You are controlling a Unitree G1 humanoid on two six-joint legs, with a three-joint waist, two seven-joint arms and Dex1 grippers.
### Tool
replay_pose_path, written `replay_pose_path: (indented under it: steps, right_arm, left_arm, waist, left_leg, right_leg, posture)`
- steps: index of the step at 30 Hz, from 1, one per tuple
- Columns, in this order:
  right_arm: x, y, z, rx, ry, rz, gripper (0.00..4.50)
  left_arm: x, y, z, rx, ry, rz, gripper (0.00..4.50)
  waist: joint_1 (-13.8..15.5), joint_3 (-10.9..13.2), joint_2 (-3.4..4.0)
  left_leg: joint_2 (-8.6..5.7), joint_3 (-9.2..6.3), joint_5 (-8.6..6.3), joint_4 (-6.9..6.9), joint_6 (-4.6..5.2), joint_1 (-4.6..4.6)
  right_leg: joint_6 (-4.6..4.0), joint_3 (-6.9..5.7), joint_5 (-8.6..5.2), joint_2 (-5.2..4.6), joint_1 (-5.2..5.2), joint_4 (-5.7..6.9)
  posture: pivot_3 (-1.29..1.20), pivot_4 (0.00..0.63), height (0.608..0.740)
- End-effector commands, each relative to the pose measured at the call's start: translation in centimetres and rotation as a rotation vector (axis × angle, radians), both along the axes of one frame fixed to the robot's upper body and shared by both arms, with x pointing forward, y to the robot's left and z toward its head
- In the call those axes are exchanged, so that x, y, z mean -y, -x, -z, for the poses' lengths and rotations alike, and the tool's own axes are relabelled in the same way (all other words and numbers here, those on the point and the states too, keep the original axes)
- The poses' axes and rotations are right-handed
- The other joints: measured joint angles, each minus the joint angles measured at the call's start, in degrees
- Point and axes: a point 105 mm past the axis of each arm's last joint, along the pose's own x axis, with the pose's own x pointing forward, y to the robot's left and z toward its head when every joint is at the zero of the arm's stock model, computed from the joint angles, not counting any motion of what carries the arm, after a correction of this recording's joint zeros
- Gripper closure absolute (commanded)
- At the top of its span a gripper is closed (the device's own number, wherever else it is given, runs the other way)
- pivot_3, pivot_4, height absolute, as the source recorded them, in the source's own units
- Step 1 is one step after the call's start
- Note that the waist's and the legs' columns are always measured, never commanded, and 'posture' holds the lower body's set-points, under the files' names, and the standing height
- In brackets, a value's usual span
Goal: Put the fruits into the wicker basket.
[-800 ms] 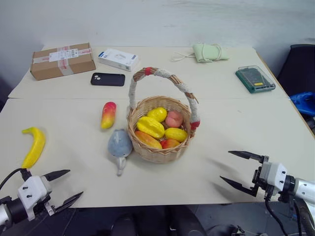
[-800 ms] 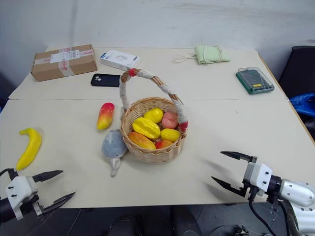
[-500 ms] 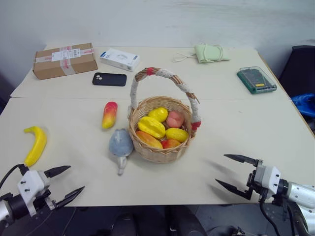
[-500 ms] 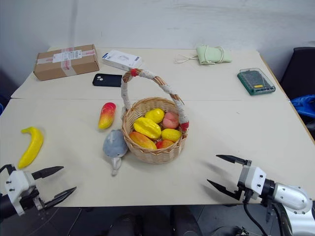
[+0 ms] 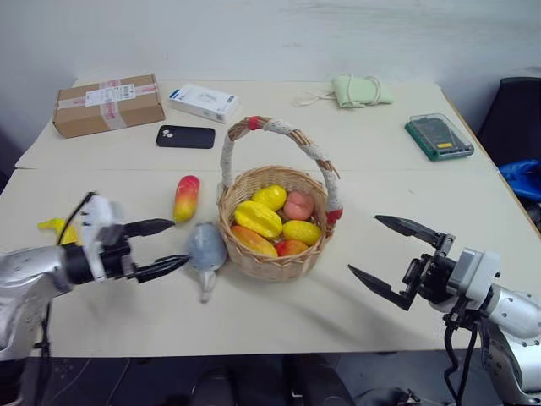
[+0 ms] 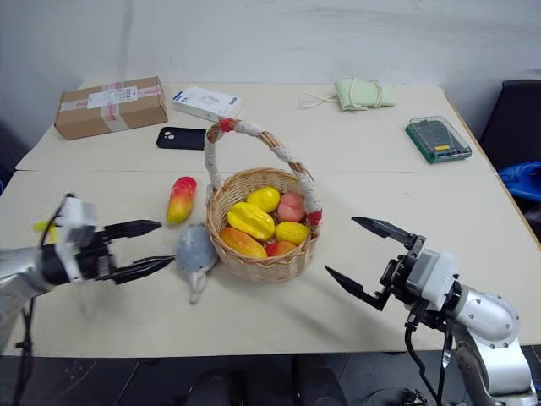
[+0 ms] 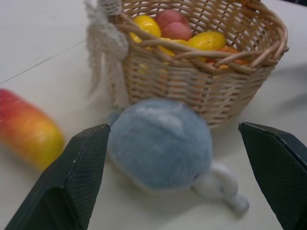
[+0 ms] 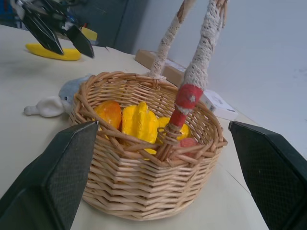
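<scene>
two fruits lie outside the wicker basket (image 5: 275, 254) at frame centre: mango piece (image 5: 186, 198) just left, banana (image 5: 57, 228) far left. left gripper (image 5: 161, 247) and right gripper (image 5: 390, 258) gape wide, empty.

Warm yellows, reds and tans on a pale cream bench (image 5: 439, 211).

The wicker basket (image 5: 275, 254) is light tan weave; its arched handle is wrapped in white cord with red bindings at the right end and near the top. Inside lie yellow, orange and peach fruits (image 5: 272, 218). Left of it a mango-like piece (image 5: 185, 197) fades from red to yellow, and a yellow banana (image 8: 53, 51) lies further left. A grey-blue plush toy (image 5: 206, 250) with a white tail sits against the basket. At the far side: a brown cardboard box (image 5: 107, 103) with red-and-white tape, a white box (image 5: 202, 101), a black phone (image 5: 185, 136), a pale green pouch (image 5: 359, 90) and a dark green case (image 5: 437, 135). Both grippers have black fingers (image 5: 404, 227).
</scene>
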Motion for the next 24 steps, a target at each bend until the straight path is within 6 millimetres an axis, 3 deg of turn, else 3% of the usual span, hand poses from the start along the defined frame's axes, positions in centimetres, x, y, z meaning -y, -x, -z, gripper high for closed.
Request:
replay_pose_path:
  steps: [1,3,6,13,15,17,19,21,24]
  right_arm:
    - [-0.4,0.2,-0.9,0.035,0.005,0.006,0.02]
    - [-0.4,0.1,-0.9,0.033,0.009,0.015,0.02]
    - [-0.3,-0.1,-0.9,0.029,0.008,0.034,0.0]
    - [-0.2,-0.5,-0.3,0.004,-0.002,0.025,0.0]
    - [-0.3,-0.5,-0.3,0.006,-0.027,0.002,0.0]
    - [-0.5,-0.3,-0.3,0.014,-0.027,-0.03,0.0]
    - [-0.6,-0.2,-0.3,0.02,-0.032,-0.042,0.0]
    - [-0.9,0.0,-0.2,0.025,-0.045,-0.057,0.0]
    - [-1.4,0.1,-0.8,0.08,-0.089,-0.082,0.0]
  left_arm:
    - [0.7,-1.9,1.8,0.005,-0.069,-0.019,0.0]
    - [0.8,-2.8,2.2,0.012,-0.071,-0.046,0.0]
    - [1.2,-2.7,3.0,0.018,-0.085,-0.024,0.6]
    - [0.3,-0.6,4.6,-0.035,-0.115,0.025,2.67]
    - [-0.4,0.1,3.4,-0.002,-0.03,0.0,3.19]
    - [-2.4,0.6,0.4,0.047,0.139,-0.118,3.66]
    - [-4.2,1.0,-1.3,0.073,0.234,-0.215,4.04]
    - [-7.4,3.1,-2.5,0.056,0.316,-0.324,4.15]
    - [-14.6,7.1,-4.0,0.098,0.47,-0.63,4.15]
  waist:
    - [0.0,0.0,0.01]
    - [-0.2,0.0,0.0]
    - [0.0,0.0,0.0]
    - [-0.1,0.0,0.0]
    - [-0.4,0.0,0.0]
    - [-0.5,0.0,0.01]
    - [-0.3,0.0,-0.04]
    - [-0.4,0.0,-0.1]
    - [-1.4,0.0,-0.12]
  left_leg:
    - [0.0,0.0,0.01,0.03,-0.02,-0.03]
    - [0.03,0.03,0.03,0.06,-0.03,-0.06]
    - [0.08,0.04,0.03,0.1,-0.04,-0.05]
    - [0.29,0.04,0.06,0.2,0.02,0.02]
    - [0.31,0.05,0.06,0.17,0.01,0.06]
    - [0.37,0.08,0.05,0.11,-0.01,0.06]
    - [0.45,0.05,0.06,0.1,-0.04,0.0]
    - [0.49,-0.03,0.08,0.13,-0.06,-0.04]
    - [0.49,0.01,0.06,0.07,-0.07,0.01]
  right_leg:
    - [0.0,0.01,0.0,0.02,-0.04,0.01]
    - [0.01,0.07,0.0,0.06,-0.09,0.03]
    - [0.01,0.07,0.0,0.05,-0.1,0.08]
    - [0.02,0.1,0.0,0.0,-0.02,0.18]
    - [0.02,0.11,0.0,0.02,0.0,0.18]
    - [-0.01,0.11,-0.02,0.04,-0.03,0.18]
    - [-0.04,0.06,-0.03,0.06,-0.09,0.19]
    - [-0.05,0.0,-0.03,0.08,-0.12,0.2]
    - [-0.06,0.03,-0.05,0.05,-0.09,0.17]
  posture:
    - [0.0,0.15,0.74]
    - [0.0,0.15,0.74]
    - [0.0,0.15,0.74]
    - [0.0,0.15,0.74]
    - [0.0,0.15,0.74]
    - [0.0,0.15,0.74]
    - [0.0,0.15,0.74]
    - [0.0,0.15,0.74]
    - [0.0,0.15,0.74]
